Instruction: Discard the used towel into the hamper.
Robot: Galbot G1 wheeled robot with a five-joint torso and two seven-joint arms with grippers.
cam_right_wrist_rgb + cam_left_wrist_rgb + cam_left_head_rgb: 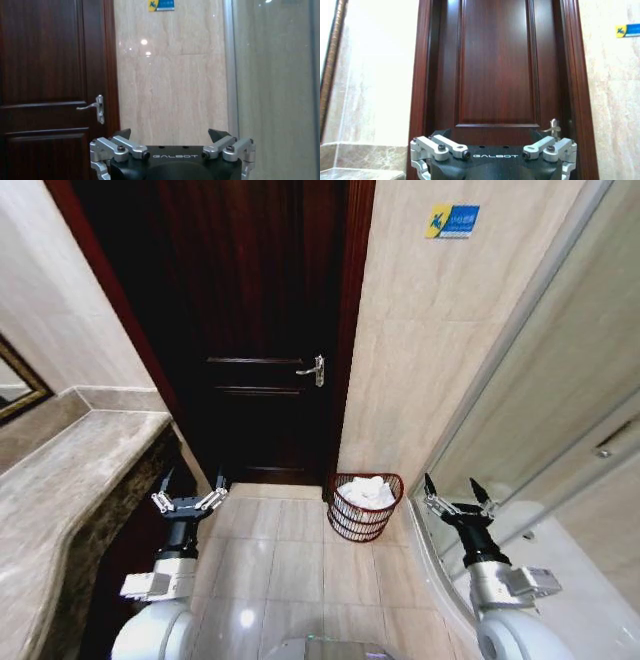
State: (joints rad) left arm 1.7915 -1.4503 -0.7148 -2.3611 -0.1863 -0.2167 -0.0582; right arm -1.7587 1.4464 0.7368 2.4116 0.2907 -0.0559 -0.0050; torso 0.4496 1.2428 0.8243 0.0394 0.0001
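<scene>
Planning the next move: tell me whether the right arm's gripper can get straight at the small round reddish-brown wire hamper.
Probably yes. The right gripper hangs open and empty, beside the reddish-brown wire hamper holding a white towel, with bare tiled floor between them and the rim uncovered.

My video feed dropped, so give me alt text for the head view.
White towel lies in the hamper on the floor beside the dark door. Left gripper and right gripper are open and empty, flanking it.

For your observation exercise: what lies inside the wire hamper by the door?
White towel fills the hamper, bunched up to its rim. Whatever lies beneath the cloth is covered.
</scene>
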